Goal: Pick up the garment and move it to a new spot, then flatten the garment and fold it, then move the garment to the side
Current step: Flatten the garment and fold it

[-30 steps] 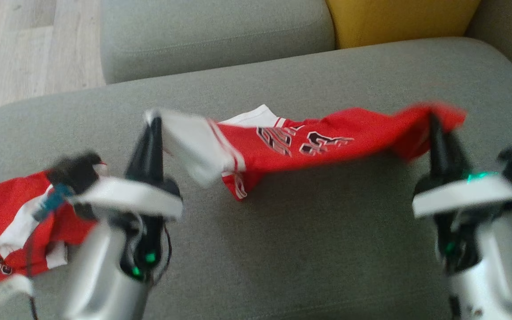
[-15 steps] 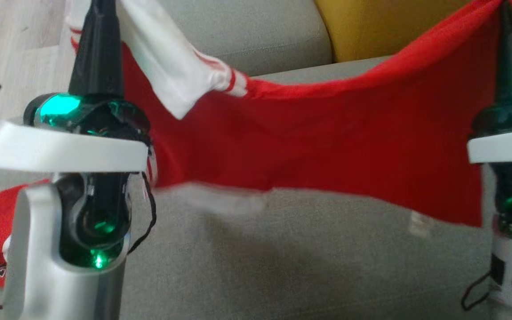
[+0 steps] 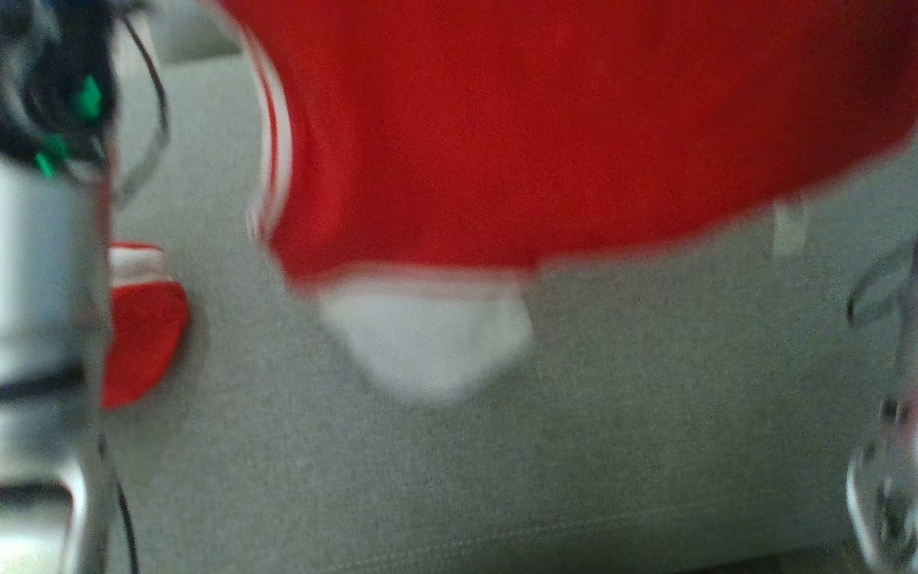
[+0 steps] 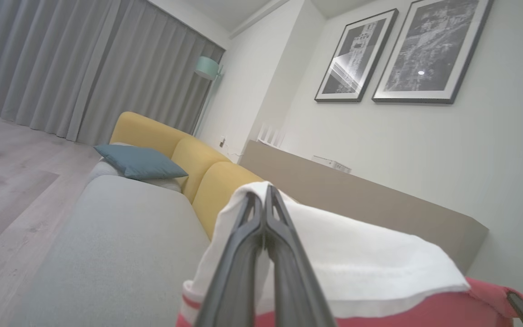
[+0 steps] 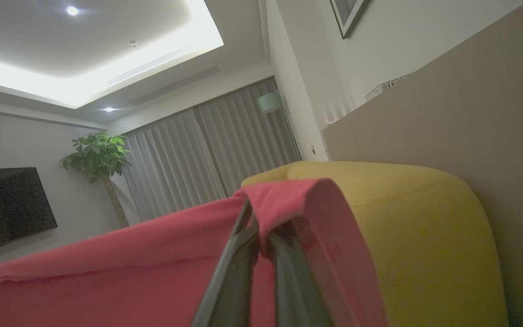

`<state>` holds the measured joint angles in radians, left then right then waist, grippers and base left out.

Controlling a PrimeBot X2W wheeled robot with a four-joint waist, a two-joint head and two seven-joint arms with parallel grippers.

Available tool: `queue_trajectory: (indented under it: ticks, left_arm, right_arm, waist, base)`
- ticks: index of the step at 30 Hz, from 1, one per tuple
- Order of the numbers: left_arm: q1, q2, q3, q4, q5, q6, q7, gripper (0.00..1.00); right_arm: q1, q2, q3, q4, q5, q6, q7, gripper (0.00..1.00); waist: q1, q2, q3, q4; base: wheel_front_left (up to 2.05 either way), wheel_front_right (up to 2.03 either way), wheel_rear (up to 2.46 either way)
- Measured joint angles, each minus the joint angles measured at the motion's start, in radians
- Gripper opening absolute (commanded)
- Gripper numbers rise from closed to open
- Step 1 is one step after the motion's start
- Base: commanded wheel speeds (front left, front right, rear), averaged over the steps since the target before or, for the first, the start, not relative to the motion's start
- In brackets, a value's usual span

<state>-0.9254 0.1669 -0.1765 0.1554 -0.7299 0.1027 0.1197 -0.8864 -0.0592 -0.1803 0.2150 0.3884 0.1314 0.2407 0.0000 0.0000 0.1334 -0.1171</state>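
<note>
2 tools are clenching the red and white fabric jersey garment (image 3: pixel 570 127): the left tool (image 4: pixel 263 197) is pinching its white sleeve, and the right tool (image 5: pixel 259 231) is pinching a folded red edge. The cloth is hanging stretched between them, below their tips, over the grey fabric sofa seat (image 3: pixel 586 470).

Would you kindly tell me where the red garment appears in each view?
Head view: the garment hangs across the top, above the grey seat.
Left wrist view: bottom right, pinched by the left gripper.
Right wrist view: bottom left to centre, over the right gripper.
Shared: mint lamp, both wrist views.
</note>
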Motion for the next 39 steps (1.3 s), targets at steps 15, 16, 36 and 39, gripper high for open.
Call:
queue_trajectory:
  ticks: [15,16,36,39]
  left_arm:
    - [-0.431,-0.041,-0.005,0.468,0.06,-0.161,-0.279,0.0]
    - [-0.418,-0.044,-0.011,0.486,0.06,-0.169,-0.286,0.0]
    - [0.317,0.05,-0.332,0.419,-0.024,-0.227,-0.169,0.0]
    - [0.395,0.086,-0.364,0.349,-0.05,-0.227,-0.136,0.0]
  right_arm:
    - [-0.492,-0.022,-0.006,0.63,-0.067,0.0,-0.405,0.0]
    - [-0.481,-0.023,0.014,0.658,-0.05,0.0,-0.405,0.0]
    - [0.043,-0.217,0.359,0.766,0.187,0.0,-0.049,0.0]
    - [0.107,-0.25,0.405,0.72,0.21,0.0,-0.005,0.0]
  waist:
    - [0.0001,0.0,0.2,0.063]
    - [0.0002,0.0,0.204,0.069]
    - [0.0,0.0,0.089,0.107]
    - [0.0,0.0,0.061,0.112]
  base:
    - [0.0,0.0,0.0]
    - [0.0,0.0,0.0]
    - [0.0,0.0,0.0]
    - [0.0,0.0,0.0]
